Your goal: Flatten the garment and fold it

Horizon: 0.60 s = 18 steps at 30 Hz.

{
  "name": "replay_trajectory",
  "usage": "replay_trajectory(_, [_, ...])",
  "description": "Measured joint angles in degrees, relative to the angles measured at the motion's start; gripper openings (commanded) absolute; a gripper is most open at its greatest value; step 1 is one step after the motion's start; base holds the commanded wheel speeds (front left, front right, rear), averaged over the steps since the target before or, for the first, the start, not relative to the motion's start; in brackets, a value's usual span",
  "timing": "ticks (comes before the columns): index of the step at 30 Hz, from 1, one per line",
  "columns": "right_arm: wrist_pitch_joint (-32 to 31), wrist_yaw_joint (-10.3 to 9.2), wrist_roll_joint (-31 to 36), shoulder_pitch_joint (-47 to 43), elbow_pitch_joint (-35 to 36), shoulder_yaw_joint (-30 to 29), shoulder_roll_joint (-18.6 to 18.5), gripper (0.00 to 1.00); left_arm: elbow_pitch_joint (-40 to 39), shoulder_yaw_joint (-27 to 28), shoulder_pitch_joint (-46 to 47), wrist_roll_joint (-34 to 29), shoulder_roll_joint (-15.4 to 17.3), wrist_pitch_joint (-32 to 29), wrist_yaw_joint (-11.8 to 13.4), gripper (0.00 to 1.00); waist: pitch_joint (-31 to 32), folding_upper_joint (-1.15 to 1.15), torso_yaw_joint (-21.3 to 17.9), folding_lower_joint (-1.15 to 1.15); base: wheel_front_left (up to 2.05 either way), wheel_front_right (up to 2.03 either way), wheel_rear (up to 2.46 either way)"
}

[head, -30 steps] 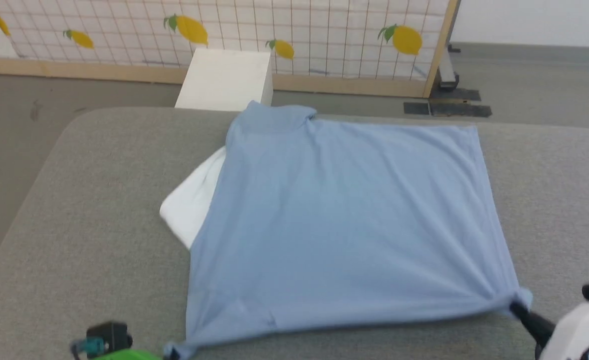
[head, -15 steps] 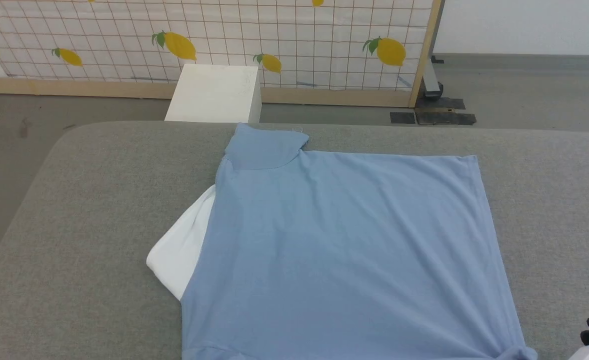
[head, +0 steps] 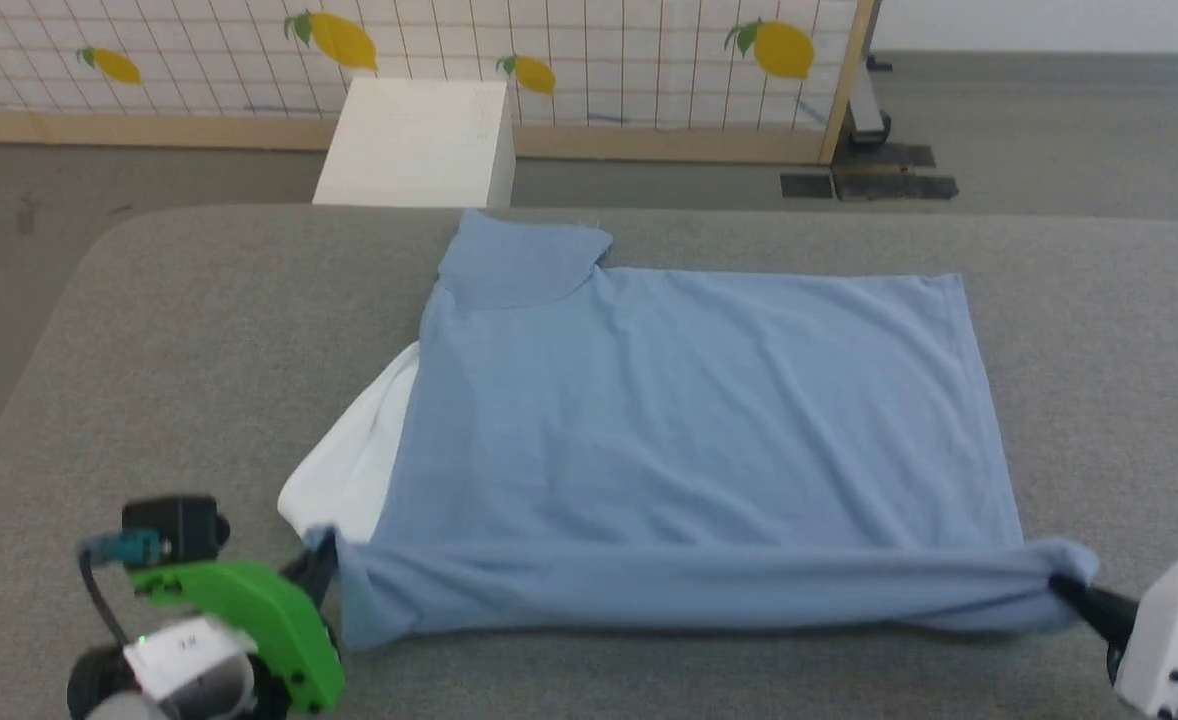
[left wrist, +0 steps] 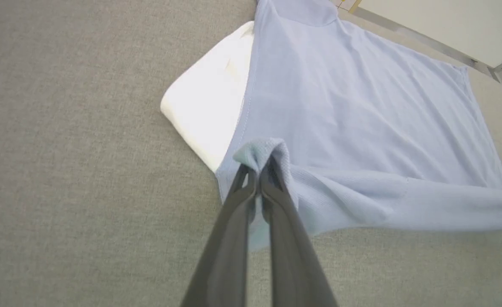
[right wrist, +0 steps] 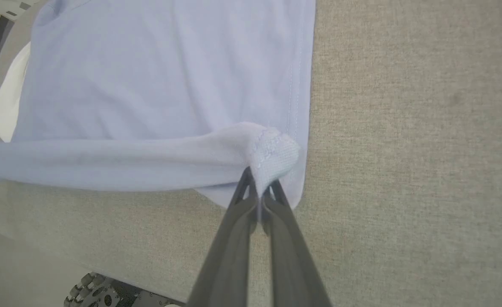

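Observation:
The light-blue garment (head: 689, 420) lies spread on the grey table (head: 199, 330), a white part (head: 349, 480) sticking out from under its left side. Its near edge is lifted into a taut band between my two grippers. My left gripper (head: 324, 560) is shut on the near-left corner of the garment (left wrist: 362, 111), the cloth bunched over its fingertips (left wrist: 257, 164). My right gripper (head: 1064, 590) is shut on the near-right corner of the garment (right wrist: 157, 76), with a puckered fold over its tips (right wrist: 259, 179). A folded blue flap (head: 524, 260) lies at the far left corner.
A white box (head: 414, 145) stands on the floor beyond the table's far edge. Behind it runs a gridded lemon-print screen (head: 649, 50) with a wooden frame. Bare grey table surface stretches left and right of the garment. A wheel of the base (right wrist: 97, 292) shows below the table edge.
The head camera has shifted between frames. Both grippers, holding the near corners, have lifted the garment's near edge and carried it towards the far side, so it now hangs as a raised band.

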State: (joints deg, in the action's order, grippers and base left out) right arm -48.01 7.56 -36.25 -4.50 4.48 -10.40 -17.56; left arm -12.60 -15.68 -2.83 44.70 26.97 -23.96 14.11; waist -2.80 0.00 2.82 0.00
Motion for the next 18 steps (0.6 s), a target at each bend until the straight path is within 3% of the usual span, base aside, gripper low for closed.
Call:
replay_trajectory(13, [-4.16, 0.0, 2.1, 16.23, -3.12, 2.48, -3.94, 0.0, 12.29, -2.56, 23.19, -3.44, -2.41, 2.23, -6.01, 0.0, -10.43, 0.0, -0.14, 0.0, 0.0, 0.0, 0.0])
replay_trajectory(18, [-5.79, 0.0, 3.14, 21.03, -5.63, 5.44, -4.72, 0.0, 18.35, -3.5, 28.38, -3.97, -4.3, 3.6, -7.08, 0.0, -14.64, 0.0, -0.1, 0.01, 0.0, 0.0, 0.0])
